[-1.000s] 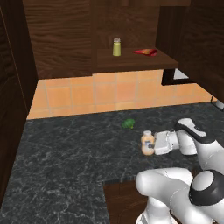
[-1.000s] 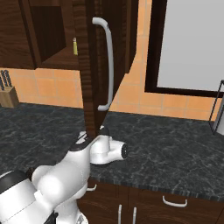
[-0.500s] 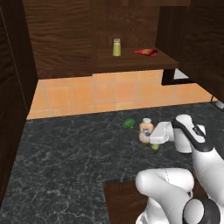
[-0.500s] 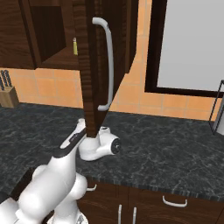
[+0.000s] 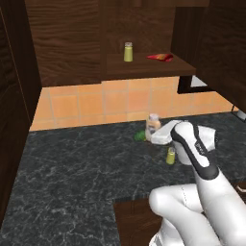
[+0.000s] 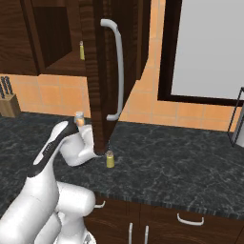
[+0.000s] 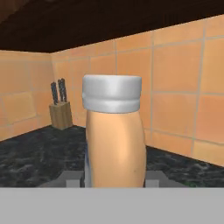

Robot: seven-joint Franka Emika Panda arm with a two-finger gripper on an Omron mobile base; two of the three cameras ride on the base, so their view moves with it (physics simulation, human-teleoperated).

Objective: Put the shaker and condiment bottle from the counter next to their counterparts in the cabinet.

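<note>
My gripper (image 5: 162, 136) is shut on the condiment bottle (image 5: 153, 126), a peach-orange bottle with a white cap, held upright just above the black counter (image 5: 72, 163). The hand view has the bottle (image 7: 114, 140) close up between my fingers. In the right base view its cap (image 6: 79, 117) pokes up behind my arm. The yellow-green shaker (image 5: 170, 155) stands on the counter right beside my hand, also seen as the shaker (image 6: 110, 158). On the cabinet shelf (image 5: 144, 67) stand the counterparts: a matching shaker (image 5: 128, 51) and a red bottle (image 5: 161, 57) lying on its side.
A green leafy lump (image 5: 140, 136) lies on the counter just left of the held bottle. The open cabinet door (image 6: 102, 71) with its pale handle (image 6: 117, 71) hangs directly above my hand. A knife block (image 6: 8, 102) stands far left by the tiled wall.
My arm has lifted the condiment bottle and carried it up and back toward the wall. The shaker on the counter, earlier hidden behind my hand, is now exposed.
</note>
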